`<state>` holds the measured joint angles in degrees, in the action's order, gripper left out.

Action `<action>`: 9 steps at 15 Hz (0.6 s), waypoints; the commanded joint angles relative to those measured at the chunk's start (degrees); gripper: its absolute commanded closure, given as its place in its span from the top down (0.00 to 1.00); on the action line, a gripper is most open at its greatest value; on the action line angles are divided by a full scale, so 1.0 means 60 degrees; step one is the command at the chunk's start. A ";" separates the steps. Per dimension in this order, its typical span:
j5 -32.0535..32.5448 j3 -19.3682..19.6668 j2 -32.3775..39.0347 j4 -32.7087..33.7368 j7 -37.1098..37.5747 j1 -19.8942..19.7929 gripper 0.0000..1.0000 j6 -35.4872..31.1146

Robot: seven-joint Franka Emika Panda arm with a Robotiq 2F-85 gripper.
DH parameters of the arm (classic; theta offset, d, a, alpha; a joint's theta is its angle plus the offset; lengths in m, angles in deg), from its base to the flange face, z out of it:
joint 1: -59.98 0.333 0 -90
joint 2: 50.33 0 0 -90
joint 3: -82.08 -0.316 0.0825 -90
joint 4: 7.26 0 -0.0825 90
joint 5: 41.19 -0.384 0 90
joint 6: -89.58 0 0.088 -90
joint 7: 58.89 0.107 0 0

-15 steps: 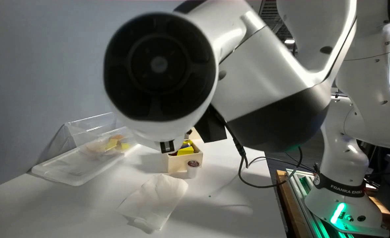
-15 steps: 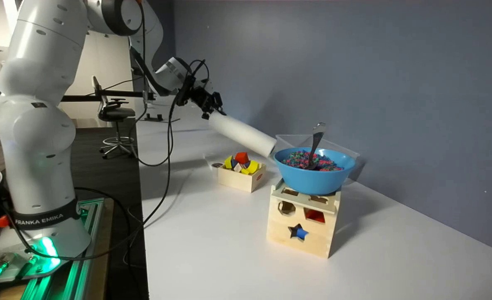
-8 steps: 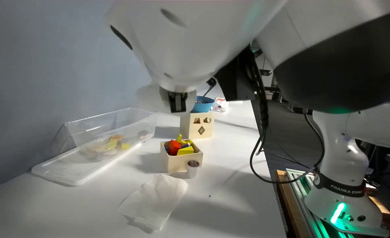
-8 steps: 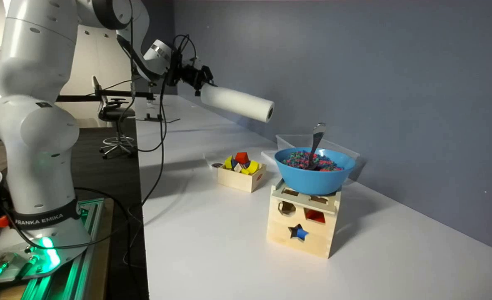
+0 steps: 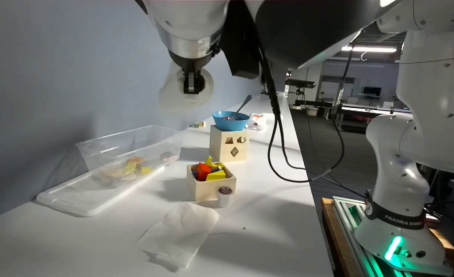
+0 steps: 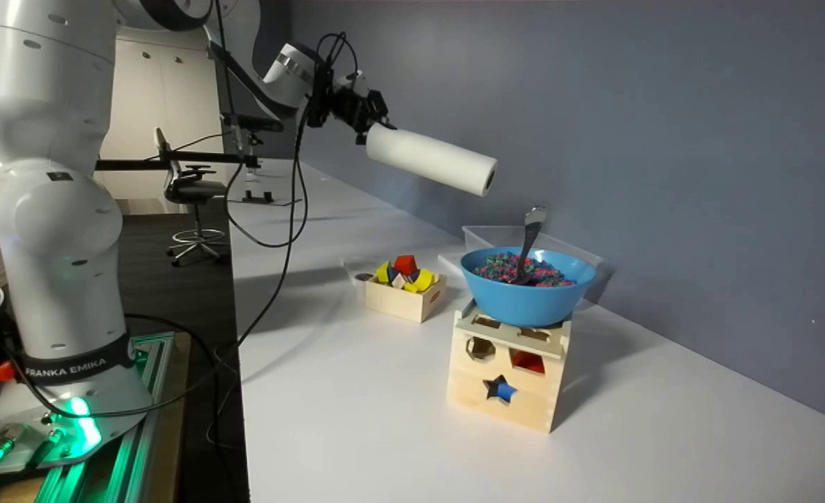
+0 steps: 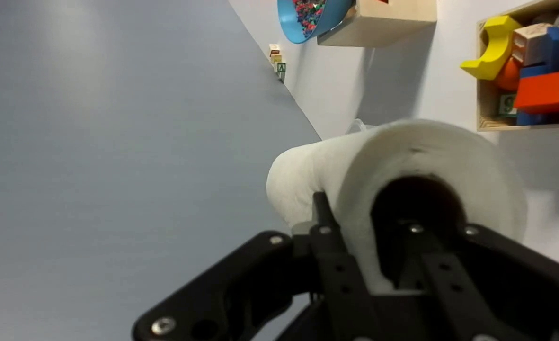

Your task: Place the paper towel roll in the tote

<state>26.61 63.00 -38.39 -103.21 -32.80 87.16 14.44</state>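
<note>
My fingers (image 7: 338, 267) pinch the paper roll (image 6: 432, 159) by its wall, one inside, one outside, probably so the free end can enter the tote (image 5: 113, 152) first.

"FRANKA EMIKA" on black band (image 6: 77, 363)

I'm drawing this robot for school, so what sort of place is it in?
Probably a robot lab or workroom. A big robot arm stands beside a long white table, with an office chair and a bright ceiling light farther back.
</note>
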 commanded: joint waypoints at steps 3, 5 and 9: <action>0.0178 0.0000 -0.0033 0.0293 -0.0062 -0.0201 0.04 -0.0018; 0.0357 0.0175 -0.0033 0.0439 -0.0200 -0.0435 0.04 -0.0211; 0.0738 0.0606 0.0137 0.1017 -0.0593 -0.1011 0.04 -0.0803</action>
<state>28.64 65.43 -38.38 -100.20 -33.27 83.19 12.31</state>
